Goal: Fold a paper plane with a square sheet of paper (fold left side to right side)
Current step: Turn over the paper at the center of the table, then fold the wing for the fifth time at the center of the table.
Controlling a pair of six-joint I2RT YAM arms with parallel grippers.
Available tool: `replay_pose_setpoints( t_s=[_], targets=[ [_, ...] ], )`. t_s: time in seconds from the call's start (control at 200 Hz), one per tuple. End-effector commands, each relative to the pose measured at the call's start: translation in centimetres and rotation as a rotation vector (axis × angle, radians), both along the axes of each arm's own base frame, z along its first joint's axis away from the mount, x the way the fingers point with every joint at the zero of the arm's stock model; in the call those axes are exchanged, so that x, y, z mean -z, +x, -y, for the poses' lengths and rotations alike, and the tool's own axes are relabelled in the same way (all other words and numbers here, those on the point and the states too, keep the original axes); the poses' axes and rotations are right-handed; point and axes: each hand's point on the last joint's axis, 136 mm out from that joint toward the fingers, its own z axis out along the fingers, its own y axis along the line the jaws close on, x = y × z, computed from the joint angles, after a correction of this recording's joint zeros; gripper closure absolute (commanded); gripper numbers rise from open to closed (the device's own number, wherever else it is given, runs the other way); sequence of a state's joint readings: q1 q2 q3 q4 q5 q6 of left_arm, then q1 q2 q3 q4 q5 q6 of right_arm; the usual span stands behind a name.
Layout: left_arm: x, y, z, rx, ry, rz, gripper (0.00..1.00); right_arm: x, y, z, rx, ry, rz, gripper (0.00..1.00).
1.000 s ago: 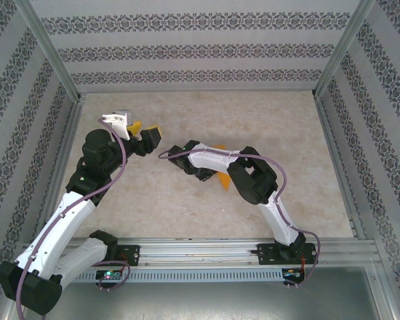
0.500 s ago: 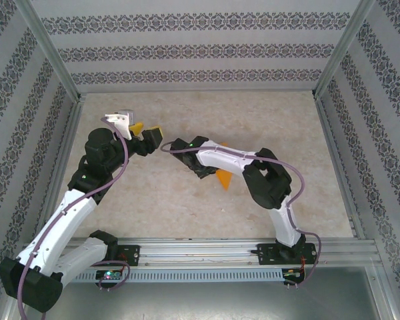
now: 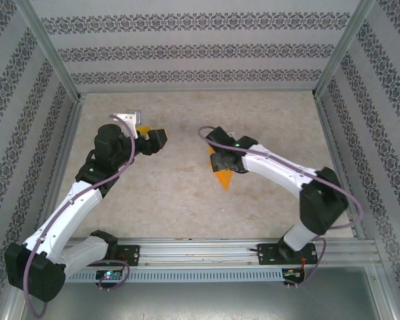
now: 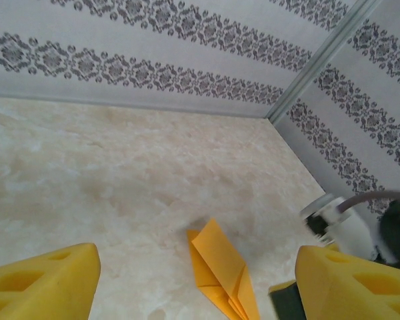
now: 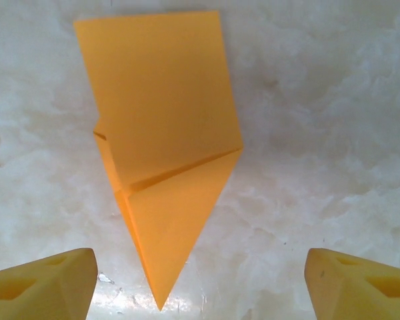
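Note:
The square sheet of paper is folded into a narrow orange paper plane [image 3: 222,179] with a pointed nose, lying flat on the table just right of the middle. In the right wrist view the paper plane [image 5: 163,133] shows its layered folds, with the point towards the camera. My right gripper [image 5: 200,267] hovers over it, open, both yellow fingers [image 5: 47,283] clear of the paper. In the top view the right gripper [image 3: 220,162] covers the plane's far end. My left gripper [image 3: 148,132] is open and empty, off to the left; its own view shows the paper plane [image 4: 220,267] ahead.
Patterned walls with metal corner posts [image 3: 333,57] enclose the beige marbled table [image 3: 187,200]. The arms' mounting rail [image 3: 200,252] runs along the near edge. Part of the right arm [image 4: 347,220] shows in the left wrist view.
The right gripper has opened and let go of the paper, and the right arm has stretched out to the right. The left arm has shifted slightly.

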State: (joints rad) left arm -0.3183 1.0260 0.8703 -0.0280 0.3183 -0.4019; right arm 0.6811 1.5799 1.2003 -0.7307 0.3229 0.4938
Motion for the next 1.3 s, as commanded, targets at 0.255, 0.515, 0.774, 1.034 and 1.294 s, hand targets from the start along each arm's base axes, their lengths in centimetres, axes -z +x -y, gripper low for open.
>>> replay_pose_setpoints(
  t_s=[0.255, 0.515, 0.774, 1.034, 1.294],
  targets=[
    [5.3, 1.1, 4.2, 0.16, -0.046, -0.228, 0.28, -3.3, 1.0, 3.4, 0.088, 0.388, 0.19, 0.02],
    [11.7, 2.2, 9.5, 0.216, -0.098, -0.46, 0.32, -2.9, 0.5, 6.8, 0.221, 0.672, 0.266, 0.02],
    [17.5, 4.4, 15.0, 0.259, -0.154, -0.668, 0.36, -1.9, -0.3, 8.9, 0.305, 0.804, 0.29, 0.02],
    [21.7, 6.5, 17.7, 0.275, -0.133, -0.752, 0.38, -2.2, -0.9, 9.8, 0.304, 0.812, 0.32, 0.02],
    [23.6, 7.0, 19.4, 0.327, -0.177, -0.795, 0.57, -2.1, -1.2, 10.4, 0.305, 0.821, 0.328, 0.02]
  ],
)
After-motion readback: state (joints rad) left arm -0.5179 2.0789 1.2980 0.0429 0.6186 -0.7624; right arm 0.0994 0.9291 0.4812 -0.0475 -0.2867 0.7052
